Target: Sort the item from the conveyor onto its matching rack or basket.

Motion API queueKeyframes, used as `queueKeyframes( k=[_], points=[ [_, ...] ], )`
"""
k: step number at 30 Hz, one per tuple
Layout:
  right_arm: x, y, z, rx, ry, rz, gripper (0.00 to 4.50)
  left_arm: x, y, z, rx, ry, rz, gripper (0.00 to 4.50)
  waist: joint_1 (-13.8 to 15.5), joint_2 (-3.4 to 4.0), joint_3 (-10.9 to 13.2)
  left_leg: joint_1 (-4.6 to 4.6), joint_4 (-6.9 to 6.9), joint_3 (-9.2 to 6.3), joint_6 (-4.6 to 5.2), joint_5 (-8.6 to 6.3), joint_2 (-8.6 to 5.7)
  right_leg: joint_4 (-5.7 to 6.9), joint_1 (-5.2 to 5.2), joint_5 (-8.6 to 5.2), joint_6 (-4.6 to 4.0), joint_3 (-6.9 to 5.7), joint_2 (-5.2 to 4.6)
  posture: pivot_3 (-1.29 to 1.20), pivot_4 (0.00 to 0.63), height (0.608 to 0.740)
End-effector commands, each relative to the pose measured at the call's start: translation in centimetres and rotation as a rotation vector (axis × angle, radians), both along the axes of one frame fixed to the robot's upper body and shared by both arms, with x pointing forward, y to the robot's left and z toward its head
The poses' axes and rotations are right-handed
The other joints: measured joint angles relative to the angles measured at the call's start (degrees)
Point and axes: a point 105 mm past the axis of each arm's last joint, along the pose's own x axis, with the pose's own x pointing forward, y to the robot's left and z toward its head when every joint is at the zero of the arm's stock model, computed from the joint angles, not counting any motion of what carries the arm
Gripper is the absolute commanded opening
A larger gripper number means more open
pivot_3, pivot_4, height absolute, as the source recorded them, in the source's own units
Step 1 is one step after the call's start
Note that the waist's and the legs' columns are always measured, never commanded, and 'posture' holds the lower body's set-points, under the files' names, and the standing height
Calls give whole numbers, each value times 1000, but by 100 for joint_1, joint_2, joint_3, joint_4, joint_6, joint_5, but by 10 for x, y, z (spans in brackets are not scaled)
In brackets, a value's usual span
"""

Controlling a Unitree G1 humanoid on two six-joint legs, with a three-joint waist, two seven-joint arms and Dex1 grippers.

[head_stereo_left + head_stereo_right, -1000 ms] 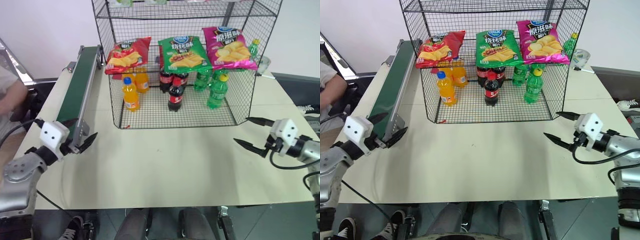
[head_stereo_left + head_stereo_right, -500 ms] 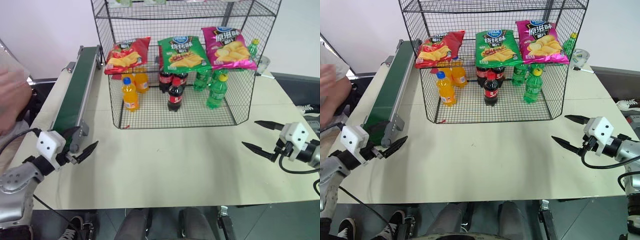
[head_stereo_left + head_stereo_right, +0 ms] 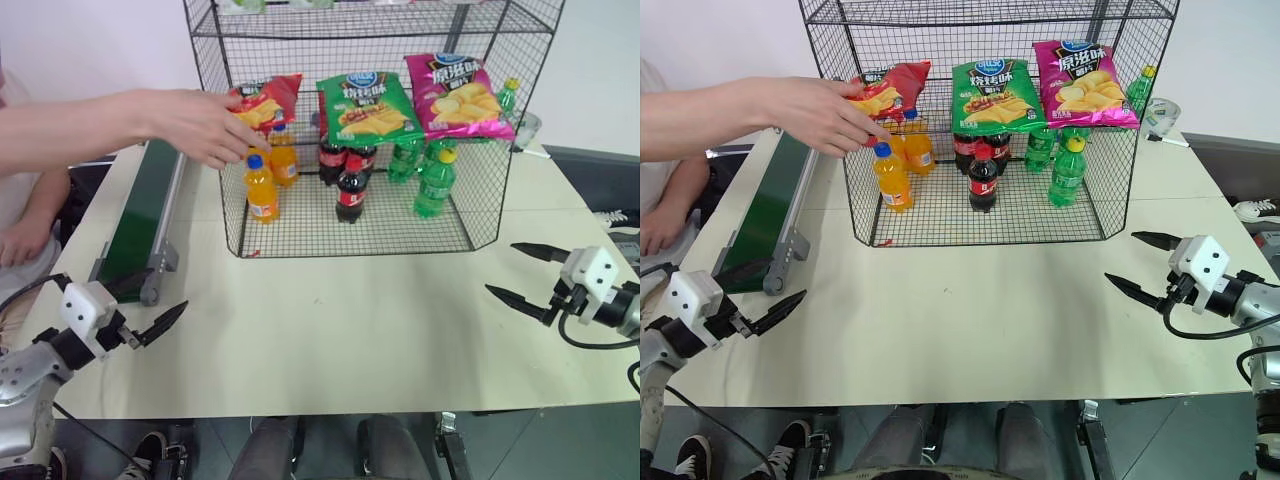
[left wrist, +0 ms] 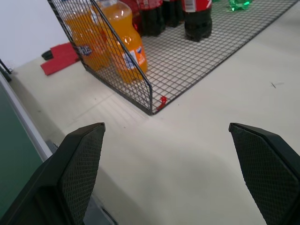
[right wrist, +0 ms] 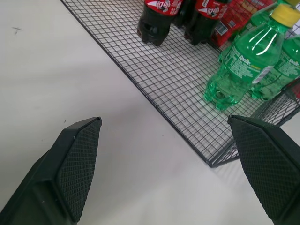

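Observation:
The item, a red chip bag (image 3: 270, 98), lies at the left end of the rack's (image 3: 470, 215) middle shelf. A person's hand (image 3: 205, 125) reaches in from the left and covers the bag's left part. The conveyor (image 3: 148, 205) runs along the table's left side with a bare belt. My left gripper (image 3: 150, 305) hovers open and empty near the table's front left edge, just past the conveyor's near end. My right gripper (image 3: 500, 267) hangs open and empty over the table at the right, in front of the rack's right corner.
A green chip bag (image 3: 365, 105) and a pink chip bag (image 3: 458, 95) share the shelf. Orange bottles (image 3: 262, 190), cola bottles (image 3: 350, 185) and green bottles (image 3: 432, 180) stand on the rack's floor. A second hand (image 3: 25, 238) rests left of the conveyor.
A person's arm has reached in from the left to the red bag on the rack. My left gripper has drawn back and down towards the table's front edge. The right gripper stays put.

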Motion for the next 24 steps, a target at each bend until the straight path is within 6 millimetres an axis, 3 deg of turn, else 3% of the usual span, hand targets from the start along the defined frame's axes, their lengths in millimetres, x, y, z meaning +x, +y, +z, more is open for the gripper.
queueKeyframes(
  k=[1,24],
  points=[
    [1,2,12,-6,-50,11,4500,-4,8,9,8,-39,23,4445,0,0,0,0,0,0,0,0,0,0,0,0,0,0,0,0,150,740],
    [11,9,12,-17,-40,38,4500,-9,23,-6,26,26,147,4445,-1,1,0,0,-1,0,0,0,1,-5,1,1,-1,-1,1,0,150,740]
  ],
)
